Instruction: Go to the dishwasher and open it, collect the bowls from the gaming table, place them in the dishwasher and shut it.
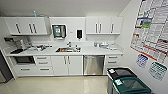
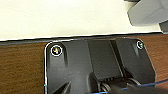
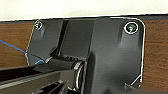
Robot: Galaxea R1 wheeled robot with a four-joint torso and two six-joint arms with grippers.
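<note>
Both wrist views look past the robot's own dark plate onto brown wood-grain surface and a pale wall; a thin blue cable crosses each. From these pictures I cannot tell whether either gripper is open or closed, and the arms' pose cannot be made out beyond the wrists pointing toward that wood and wall. In the head view the dishwasher point(image 1: 93, 64) stands shut under the white counter point(image 1: 100, 51), its brushed steel front and horizontal bar handle facing the camera. Taking the dishwasher as landmark: white cabinet doors point(image 1: 67, 65) sit just to its left, with the sink point(image 1: 68, 49) above them in the counter; white drawers point(image 1: 112, 61) adjoin its right side; a built-in dark oven point(image 1: 24, 59) lies well to its left. Two lidded bins point(image 1: 127, 81), one black and one green, stand in front and to its right, against a wall carrying posters point(image 1: 152, 27) whose writing is too blurred to read.
</note>
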